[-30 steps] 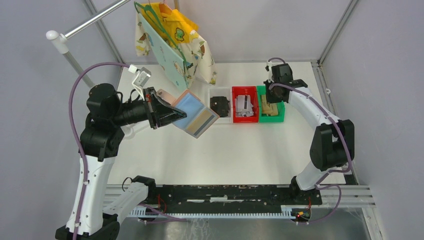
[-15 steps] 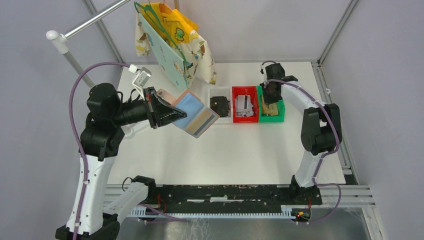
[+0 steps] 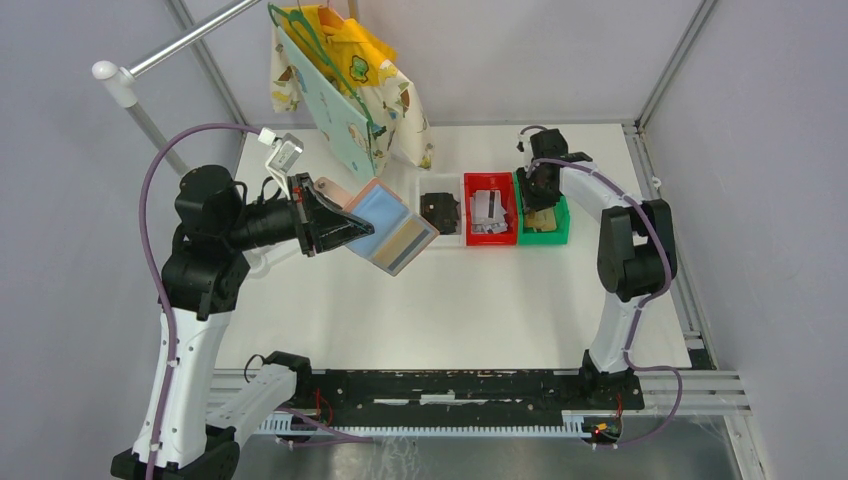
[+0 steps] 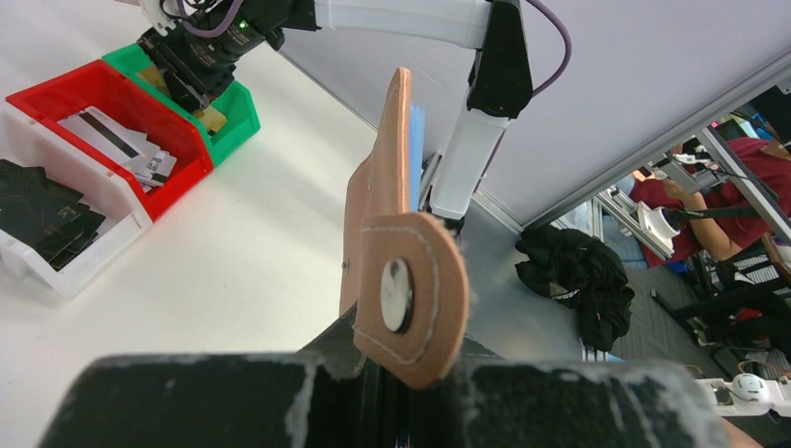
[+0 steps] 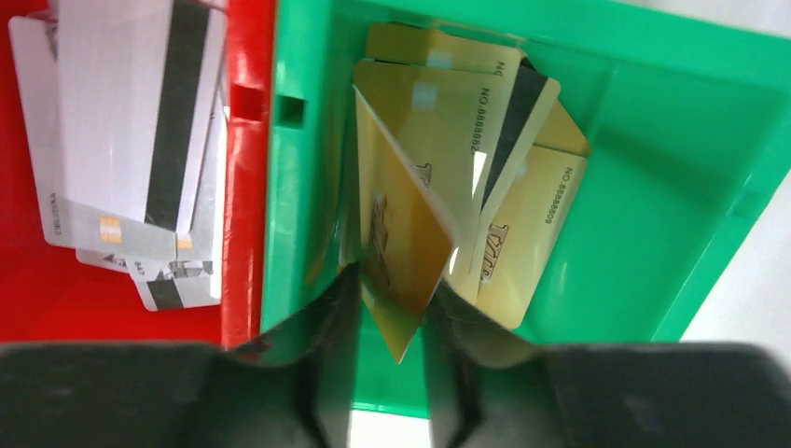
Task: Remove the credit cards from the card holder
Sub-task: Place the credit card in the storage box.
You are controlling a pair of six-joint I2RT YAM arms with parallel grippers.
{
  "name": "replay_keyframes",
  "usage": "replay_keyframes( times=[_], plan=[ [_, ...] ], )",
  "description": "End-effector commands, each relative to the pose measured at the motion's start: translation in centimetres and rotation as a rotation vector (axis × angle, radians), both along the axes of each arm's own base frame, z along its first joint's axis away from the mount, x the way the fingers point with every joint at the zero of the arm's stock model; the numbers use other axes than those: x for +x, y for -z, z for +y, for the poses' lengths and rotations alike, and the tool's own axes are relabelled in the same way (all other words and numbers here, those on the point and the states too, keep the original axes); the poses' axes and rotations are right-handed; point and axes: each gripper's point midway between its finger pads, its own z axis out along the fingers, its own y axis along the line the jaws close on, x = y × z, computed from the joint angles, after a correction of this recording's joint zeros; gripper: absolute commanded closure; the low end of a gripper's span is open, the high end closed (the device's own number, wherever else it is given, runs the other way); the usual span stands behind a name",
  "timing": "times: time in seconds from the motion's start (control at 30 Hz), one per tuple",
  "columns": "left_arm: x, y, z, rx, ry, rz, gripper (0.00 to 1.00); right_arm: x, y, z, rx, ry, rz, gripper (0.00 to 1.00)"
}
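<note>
My left gripper [image 3: 335, 222] is shut on the salmon-pink card holder [image 3: 390, 228] and holds it open above the table, blue inside facing up. Cards [image 3: 405, 245] still show in its lower pocket. In the left wrist view the card holder [image 4: 378, 196] stands edge-on above my fingers, snap tab [image 4: 410, 299] in front. My right gripper [image 3: 541, 190] hangs in the green bin [image 3: 555, 236]. In the right wrist view its jaws [image 5: 392, 327] stand apart, and a gold card [image 5: 401, 233] leans tilted and loose between them, over other gold cards [image 5: 522, 233].
A red bin [image 3: 490, 237] with grey-silver cards [image 5: 121, 112] and a clear bin [image 3: 440, 240] with black cards [image 4: 42, 210] stand left of the green bin. Patterned bags [image 3: 350, 90] hang from a rod [image 3: 170, 45] at the back left.
My right arm has lowered its gripper into the green bin. My left arm and the card holder have stayed still.
</note>
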Motion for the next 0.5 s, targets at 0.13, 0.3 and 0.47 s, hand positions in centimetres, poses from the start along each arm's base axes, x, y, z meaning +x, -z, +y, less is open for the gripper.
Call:
replay_keyframes(
  times=[0.13, 0.3, 0.47],
  plan=[
    [-0.6, -2.0, 0.1, -0.009, 0.021, -0.109, 0.98, 1.1, -2.5, -1.9, -0.073, 0.055, -0.078, 0.43],
    [-0.7, -2.1, 0.1, -0.013, 0.021, -0.11, 0.98, 1.7, -6.2, -2.9, -0.102, 0.105, -0.165, 0.38],
    [-0.8, -2.2, 0.1, -0.015, 0.025, -0.11, 0.98, 1.7, -10.8, -2.8, -0.066, 0.124, -0.272, 0.33]
  ],
)
